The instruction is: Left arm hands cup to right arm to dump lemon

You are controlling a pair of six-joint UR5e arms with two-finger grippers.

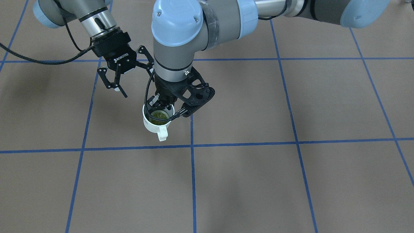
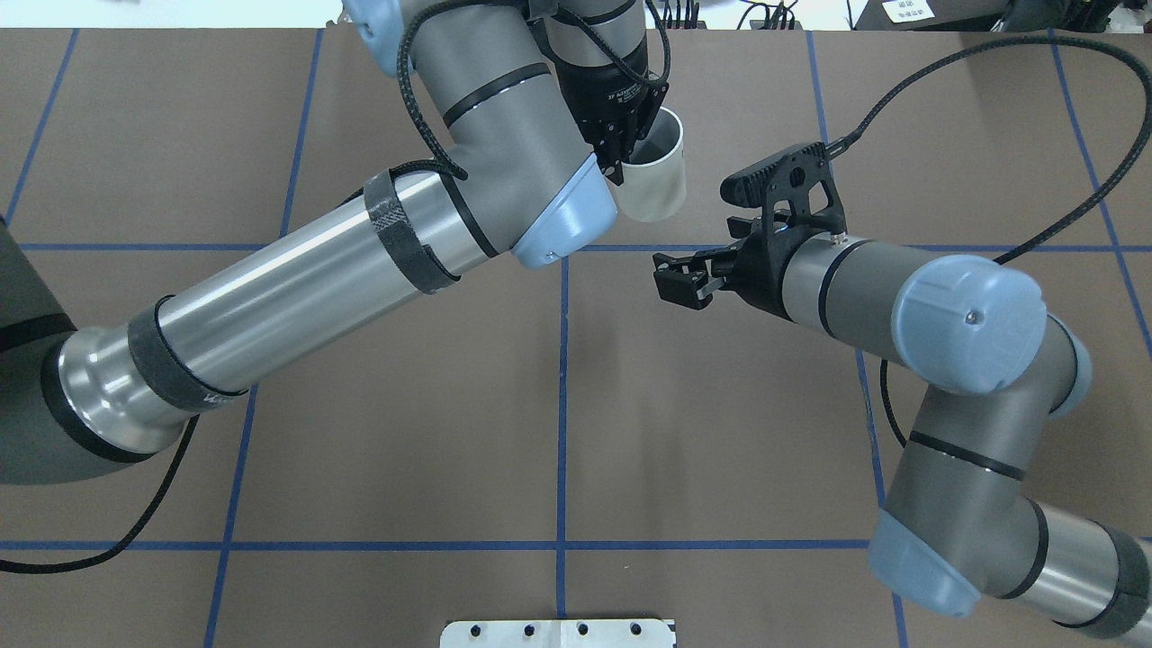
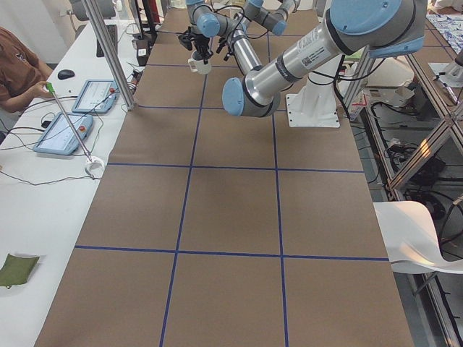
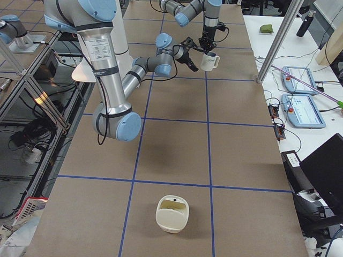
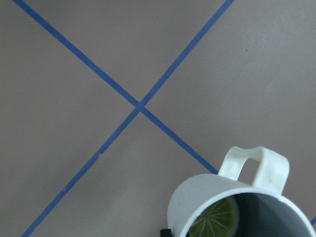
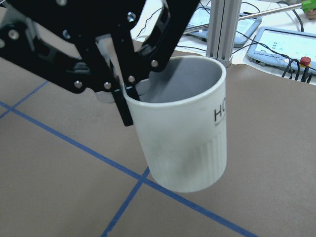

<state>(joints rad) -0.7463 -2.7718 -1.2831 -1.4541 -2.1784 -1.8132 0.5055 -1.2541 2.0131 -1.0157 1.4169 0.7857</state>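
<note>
My left gripper (image 1: 163,104) is shut on the near rim of the white cup (image 1: 154,123) and holds it upright above the table. The yellow-green lemon (image 1: 158,117) slice lies inside the cup. In the left wrist view the cup (image 5: 232,202) shows its squared handle and the lemon (image 5: 215,220). My right gripper (image 1: 136,81) is open and empty, close beside the cup and not touching it. In the overhead view the right gripper (image 2: 669,277) sits just right of the cup (image 2: 655,175) and a little lower. The right wrist view shows the cup (image 6: 185,138) pinched by the left gripper's black fingers (image 6: 123,106).
The brown table (image 1: 258,181) carries a grid of blue tape lines. A cream container (image 4: 172,214) stands on the table's right end. A white plate (image 2: 558,633) lies at the near edge. Tablets (image 4: 300,110) and an operator (image 3: 18,69) are along the far side.
</note>
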